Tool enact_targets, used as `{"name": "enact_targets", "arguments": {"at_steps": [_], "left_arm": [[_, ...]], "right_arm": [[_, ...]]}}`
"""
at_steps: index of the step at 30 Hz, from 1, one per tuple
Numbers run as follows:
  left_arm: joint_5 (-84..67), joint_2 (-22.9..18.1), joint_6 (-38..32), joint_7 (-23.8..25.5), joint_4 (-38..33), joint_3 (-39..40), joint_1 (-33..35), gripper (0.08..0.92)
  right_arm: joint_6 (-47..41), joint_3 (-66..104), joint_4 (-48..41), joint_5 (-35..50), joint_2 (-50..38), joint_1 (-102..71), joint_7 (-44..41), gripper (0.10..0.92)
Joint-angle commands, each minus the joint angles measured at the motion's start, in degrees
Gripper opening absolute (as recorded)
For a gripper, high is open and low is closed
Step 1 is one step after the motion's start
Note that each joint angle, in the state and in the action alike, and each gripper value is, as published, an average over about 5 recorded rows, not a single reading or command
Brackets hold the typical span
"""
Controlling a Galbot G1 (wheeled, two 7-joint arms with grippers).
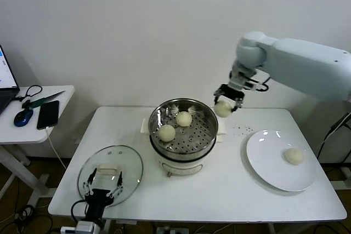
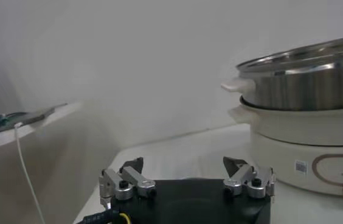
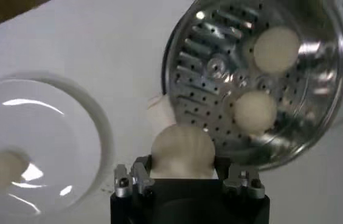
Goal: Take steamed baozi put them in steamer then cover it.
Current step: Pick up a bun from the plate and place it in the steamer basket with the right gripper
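The steel steamer (image 1: 156, 120) stands mid-table on its white base, with two baozi (image 1: 184, 118) (image 1: 166, 132) on the perforated tray. My right gripper (image 1: 226, 102) hangs just beyond the pot's right rim, shut on a third baozi (image 1: 222, 108); in the right wrist view that bun (image 3: 182, 152) sits between the fingers, beside the tray (image 3: 220, 67). Another baozi (image 1: 293, 155) lies on the white plate (image 1: 263, 163). The glass cover (image 1: 129, 163) lies flat at the front left. My left gripper (image 1: 104, 190) hovers open over its near edge, holding nothing (image 2: 183, 167).
A small side table (image 1: 60, 100) at the left carries a phone (image 1: 48, 114), a mouse (image 1: 23, 117) and a laptop corner. The wall stands close behind the table. Bare tabletop (image 1: 219, 195) lies in front of the steamer.
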Motion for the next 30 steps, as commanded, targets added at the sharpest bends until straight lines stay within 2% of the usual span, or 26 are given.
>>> {"name": "enact_targets", "arguments": {"at_steps": [1,12,30], "left_arm": [[0.0,0.1,-0.1,0.0,0.2,-0.6,0.3,0.823],[-1.0,0.3,-0.4,0.0,0.4,-1.9,0.7,0.823],[-1.0,0.4,-0.5,0.0,1.1,-1.9,0.5,0.823]], "right_arm": [[5.7,1.0,0.9,-5.8,12.4,-4.2,-0.2,0.678],[7.0,-0.9,1.0,-8.6,15.3,-9.2,0.5,0.679],[6.7,-0.3,2.2,-10.0,14.2,-11.7,0.8,0.694]]}}
